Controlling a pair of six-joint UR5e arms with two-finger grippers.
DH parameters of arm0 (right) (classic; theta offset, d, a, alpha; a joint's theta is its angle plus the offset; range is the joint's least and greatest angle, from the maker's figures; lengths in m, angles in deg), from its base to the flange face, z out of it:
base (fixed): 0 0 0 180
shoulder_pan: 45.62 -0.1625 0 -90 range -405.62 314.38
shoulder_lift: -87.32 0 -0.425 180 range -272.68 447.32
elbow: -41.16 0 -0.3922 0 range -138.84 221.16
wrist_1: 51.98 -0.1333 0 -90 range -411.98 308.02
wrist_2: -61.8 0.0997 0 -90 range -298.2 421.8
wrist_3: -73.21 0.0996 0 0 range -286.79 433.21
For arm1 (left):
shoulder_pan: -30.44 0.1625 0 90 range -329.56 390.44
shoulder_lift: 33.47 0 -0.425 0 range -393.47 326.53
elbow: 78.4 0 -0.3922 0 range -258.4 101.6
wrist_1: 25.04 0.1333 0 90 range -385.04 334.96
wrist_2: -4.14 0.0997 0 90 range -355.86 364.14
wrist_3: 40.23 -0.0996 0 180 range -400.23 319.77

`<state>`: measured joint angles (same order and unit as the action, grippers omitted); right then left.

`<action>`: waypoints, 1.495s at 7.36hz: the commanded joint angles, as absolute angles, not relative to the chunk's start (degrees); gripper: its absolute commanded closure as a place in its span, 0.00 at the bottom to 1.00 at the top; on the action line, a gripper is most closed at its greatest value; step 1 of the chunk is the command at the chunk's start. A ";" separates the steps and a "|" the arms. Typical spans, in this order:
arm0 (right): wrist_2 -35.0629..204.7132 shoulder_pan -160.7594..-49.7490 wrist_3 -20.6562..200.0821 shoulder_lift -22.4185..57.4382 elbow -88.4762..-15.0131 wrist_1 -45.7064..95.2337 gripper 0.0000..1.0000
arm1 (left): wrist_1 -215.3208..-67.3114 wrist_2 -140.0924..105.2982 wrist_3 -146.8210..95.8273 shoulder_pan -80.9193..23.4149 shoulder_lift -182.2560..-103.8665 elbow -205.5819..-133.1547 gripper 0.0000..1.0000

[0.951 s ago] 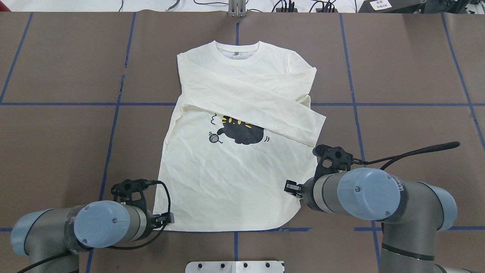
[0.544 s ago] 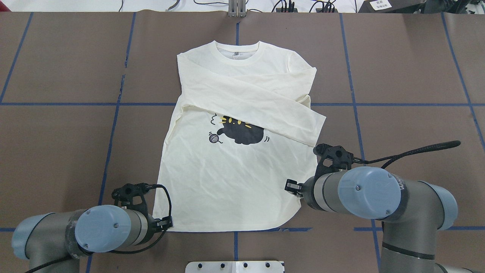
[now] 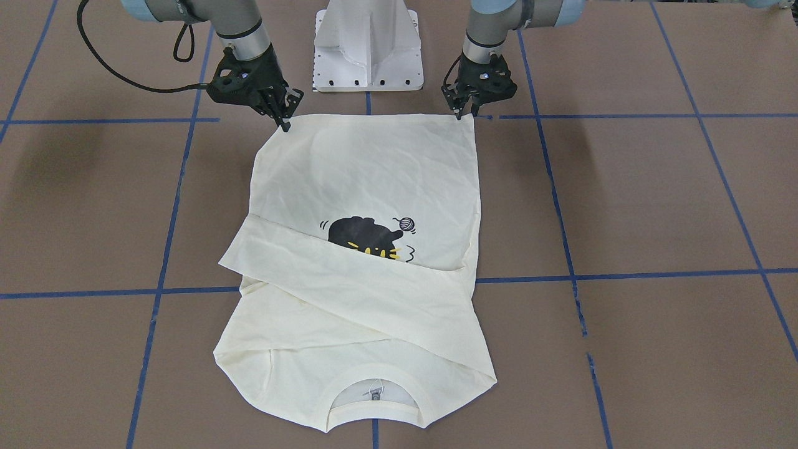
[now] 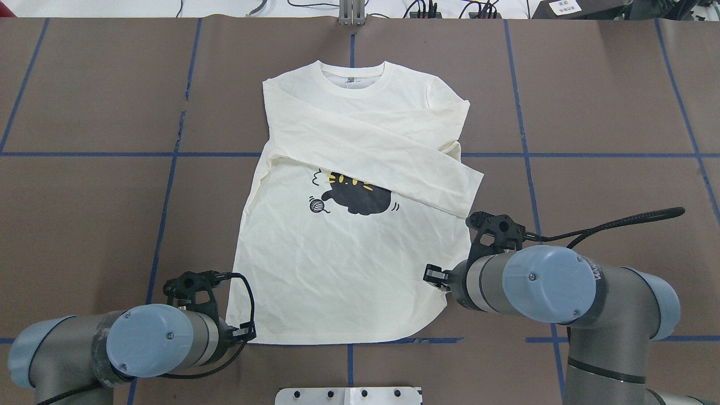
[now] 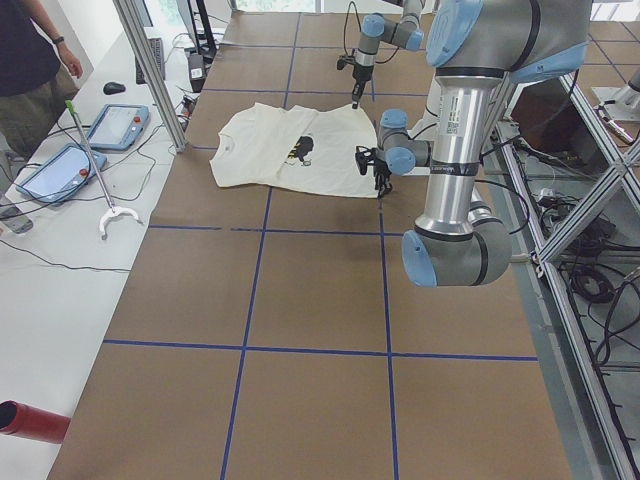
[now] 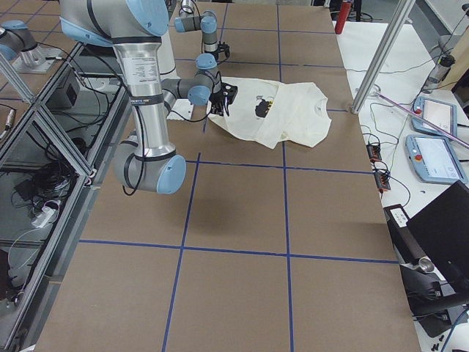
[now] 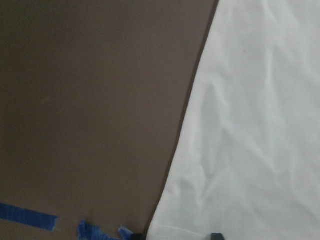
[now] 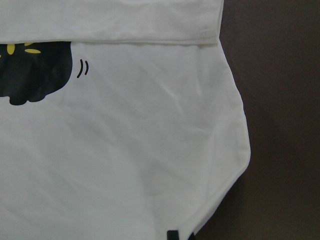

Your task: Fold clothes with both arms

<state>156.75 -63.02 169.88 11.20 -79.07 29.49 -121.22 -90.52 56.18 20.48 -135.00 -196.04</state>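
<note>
The shirt (image 4: 337, 270) seems light and floppy; pinch its hem corners, where left claw (image 3: 467, 111) and right claw (image 3: 282, 117) sit; the left is parted, the right closed.

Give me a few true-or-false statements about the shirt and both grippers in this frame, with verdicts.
1. The shirt lies with its cat print facing up. True.
2. Its collar points toward the robot's base. False: the collar is at the far end; the hem is nearest the base.
3. A sleeve is folded across the chest, covering part of the print. True.
4. The left gripper and right gripper are at the shoulders. False: each is at a hem corner on its own side.
</note>
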 commanded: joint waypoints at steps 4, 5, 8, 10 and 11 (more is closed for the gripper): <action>156.81 -63.29 169.71 11.20 -78.90 29.58 1.00 | -119.69 -90.52 55.49 20.69 -134.98 -196.09 0.35; 156.81 -63.29 169.63 11.12 -78.90 29.58 1.00 | -119.69 -90.52 55.49 20.86 -135.07 -196.00 0.23; 156.81 -63.29 169.71 11.20 -78.90 29.58 1.00 | -119.96 -90.43 54.88 20.69 -135.33 -194.68 0.19; 156.81 -63.29 169.63 11.12 -78.81 29.67 1.00 | -119.96 -90.43 54.78 20.69 -135.33 -194.33 0.19; 156.81 -63.29 169.63 11.12 -78.81 29.67 1.00 | -119.96 -90.43 54.78 20.69 -135.33 -194.24 0.19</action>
<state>156.81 -63.29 169.66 11.13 -78.82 29.64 -119.95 -90.41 54.80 20.70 -135.33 -194.38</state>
